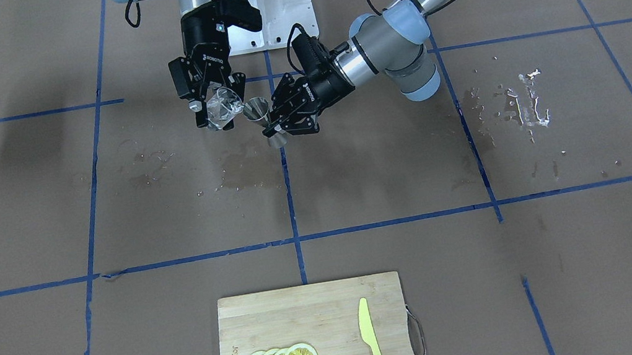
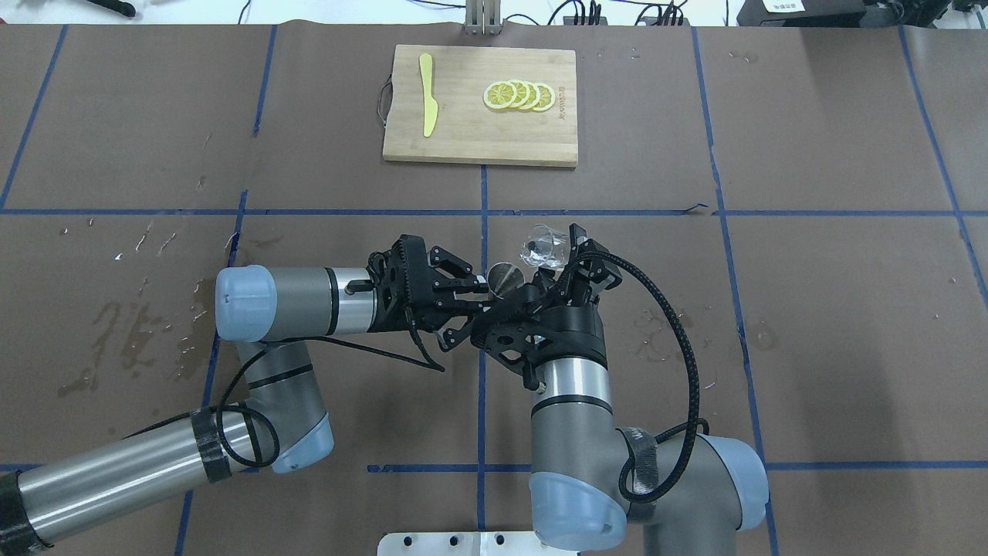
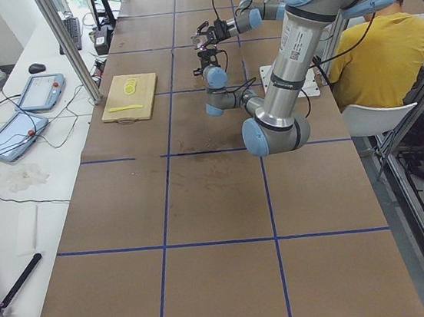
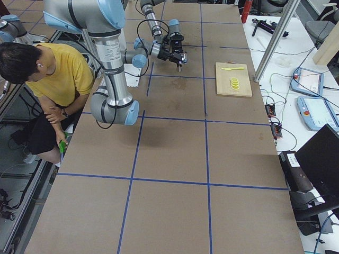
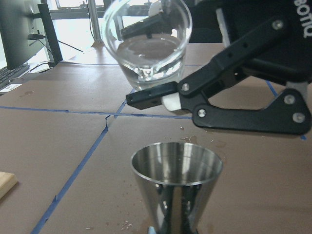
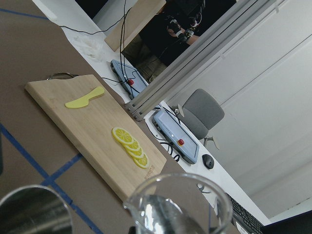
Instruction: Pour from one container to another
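The brown table (image 1: 585,262) with blue tape lines (image 1: 392,222) bears a bamboo cutting board (image 1: 324,314) and scattered wet patches (image 1: 524,102).

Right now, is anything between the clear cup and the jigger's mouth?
Nothing visible. The cup, tilted in the right gripper, hangs above and beside the jigger, which the left gripper holds upright with its mouth open.

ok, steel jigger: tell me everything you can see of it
The jigger is shiny polished steel and hourglass-shaped: two cones meeting at a narrow waist. It stands upright with a wide mouth up, gripped near the waist by the left hand, apparently lifted off the table. Its inside looks bare and reflective, and no liquid plainly shows. The clear cup hangs tilted just above and beside its rim, not touching it, with no stream falling.
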